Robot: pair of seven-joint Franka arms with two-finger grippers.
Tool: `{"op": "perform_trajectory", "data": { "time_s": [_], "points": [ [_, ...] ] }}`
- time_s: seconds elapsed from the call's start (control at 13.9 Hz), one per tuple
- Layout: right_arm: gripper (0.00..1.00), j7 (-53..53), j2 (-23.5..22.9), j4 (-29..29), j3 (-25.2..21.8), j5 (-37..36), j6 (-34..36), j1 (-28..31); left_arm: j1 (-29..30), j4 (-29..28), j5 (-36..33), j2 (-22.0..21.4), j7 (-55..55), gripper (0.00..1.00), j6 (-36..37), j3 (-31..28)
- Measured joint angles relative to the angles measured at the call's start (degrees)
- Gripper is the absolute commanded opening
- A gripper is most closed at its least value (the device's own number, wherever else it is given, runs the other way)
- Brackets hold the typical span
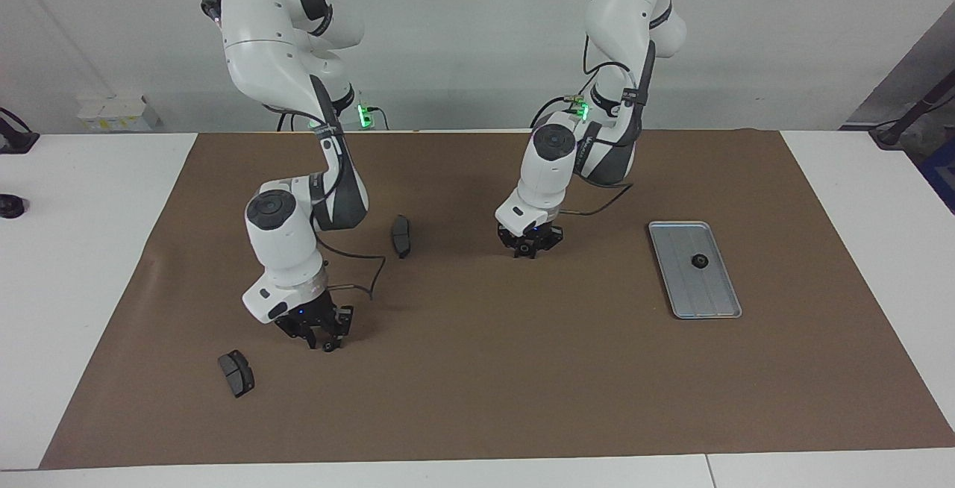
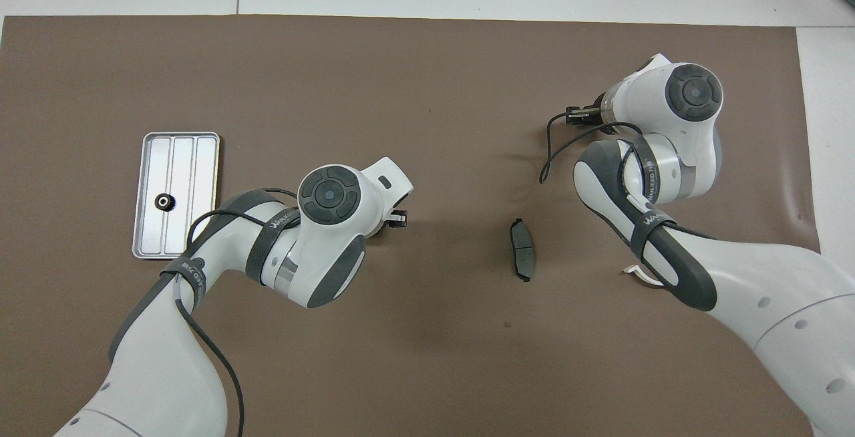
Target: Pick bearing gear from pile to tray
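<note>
Brown mat (image 1: 477, 368) covers the tabletop. Right pincer (image 1: 326, 344) down at the mat, fingers drawing in around a small black round gear (image 1: 327, 346). Left pincer (image 1: 528, 249) low over mid-mat, closed around another small dark gear. Flat silver-grey metal tray (image 1: 705, 298) at the left arm's end carries one black gear (image 1: 699, 261). Two dark grey brake pads (image 1: 236, 372) (image 1: 401, 235) lie loose.

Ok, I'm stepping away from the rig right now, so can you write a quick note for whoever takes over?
Left gripper: down on the mat mid-table, shut on the middle gear.
Right gripper: down toward its own end of the table, closing on the outer gear, beside a brake pad.
Tray: toward the left arm's end, holding the trayed gear.
Done: one gear in the tray.
Left: lift both gears and carry them to the tray. The second brake pad and white bracket are not wanted.
</note>
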State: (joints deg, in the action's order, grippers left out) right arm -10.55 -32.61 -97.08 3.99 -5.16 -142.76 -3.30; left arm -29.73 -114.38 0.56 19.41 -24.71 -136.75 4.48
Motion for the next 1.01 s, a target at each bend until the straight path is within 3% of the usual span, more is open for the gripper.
{"op": "perform_trajectory", "data": {
  "time_s": [0.14, 0.36, 0.58, 1.01],
  "points": [
    [0.0, 0.0, 0.0, 0.01, 0.02, 0.48, -0.02, -0.05, 0.17, 0.44, 0.0, 0.03, -0.04, 0.0, 0.17, -0.19],
    [0.0, -0.49, 0.0, 0.18, 0.2, 0.6, -0.11, -0.11, 2.95, 5.48, 0.0, 0.34, -0.04, 0.0, 4.86, -0.82],
    [0.0, -3.1, 0.17, 0.8, 0.94, 0.63, -0.26, -1.22, 9.38, 10.98, -0.01, 0.87, 2.61, 0.0, 9.1, -1.07],
    [0.0, -19.77, 2.54, 1.79, 1.25, 0.6, 1.01, -13.43, 26.63, 10.7, 0.23, 1.17, 17.96, 0.0, 11.67, -1.16]
  ]
}}
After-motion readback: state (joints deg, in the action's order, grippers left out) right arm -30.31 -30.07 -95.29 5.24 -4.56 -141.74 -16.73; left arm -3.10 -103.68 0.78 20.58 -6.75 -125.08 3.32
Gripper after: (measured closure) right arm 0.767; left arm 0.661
